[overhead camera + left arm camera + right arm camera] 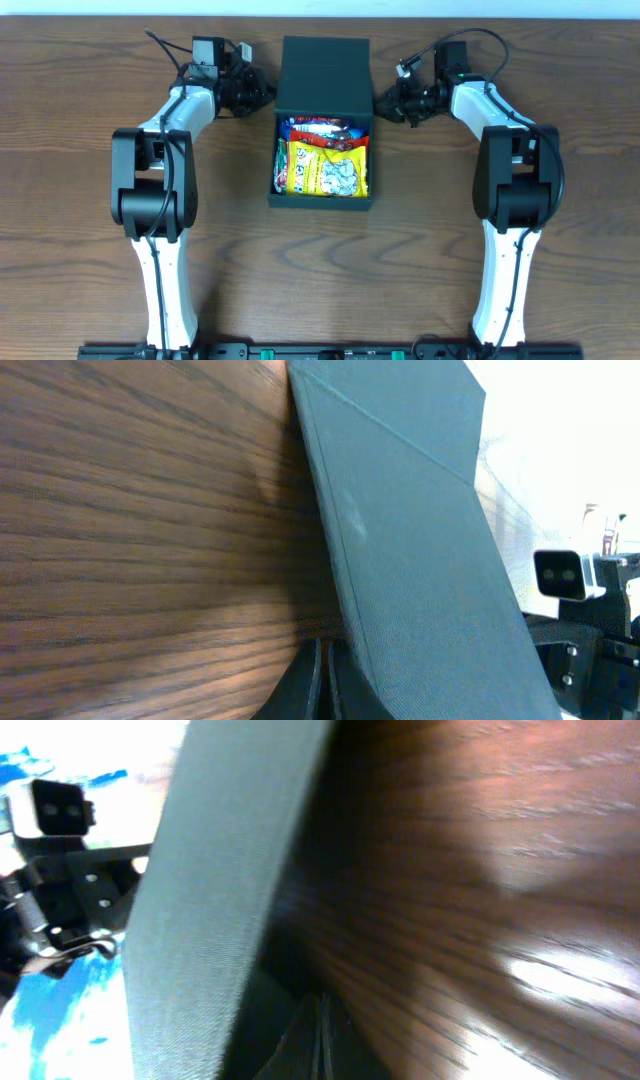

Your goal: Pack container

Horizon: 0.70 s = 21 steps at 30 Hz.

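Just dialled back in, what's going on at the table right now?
The dark teal-green matte square box sits open mid-way across the wooden table, its flap lid swung back. Inside lie snack packets: a yellow packet in front and a red and blue packet behind it. The left gripper and right gripper are both shut, one close against each side of the box near the hinge. Neither holds anything.
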Tool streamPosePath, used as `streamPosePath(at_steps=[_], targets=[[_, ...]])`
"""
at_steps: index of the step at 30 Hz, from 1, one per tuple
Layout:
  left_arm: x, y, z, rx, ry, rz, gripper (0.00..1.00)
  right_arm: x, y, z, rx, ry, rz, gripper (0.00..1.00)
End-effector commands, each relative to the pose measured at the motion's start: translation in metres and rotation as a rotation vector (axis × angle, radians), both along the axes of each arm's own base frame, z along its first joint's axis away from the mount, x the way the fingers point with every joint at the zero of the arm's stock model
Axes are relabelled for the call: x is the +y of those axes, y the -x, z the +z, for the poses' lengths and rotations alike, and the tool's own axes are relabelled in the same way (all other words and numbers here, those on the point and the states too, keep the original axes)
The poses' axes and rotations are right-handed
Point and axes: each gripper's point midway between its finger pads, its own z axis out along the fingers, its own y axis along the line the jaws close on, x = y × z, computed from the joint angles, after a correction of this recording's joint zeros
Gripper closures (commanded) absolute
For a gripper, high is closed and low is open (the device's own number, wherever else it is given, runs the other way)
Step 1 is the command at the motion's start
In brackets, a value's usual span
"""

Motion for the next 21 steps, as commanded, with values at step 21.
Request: streamPosePath(at_steps=[21], targets=[[-0.014, -0.007, 0.042, -0.101, 0.158, -0.104, 0.94, 0.025, 0.015, 0.049, -0.202, -0.274, 0.213, 0.99]])
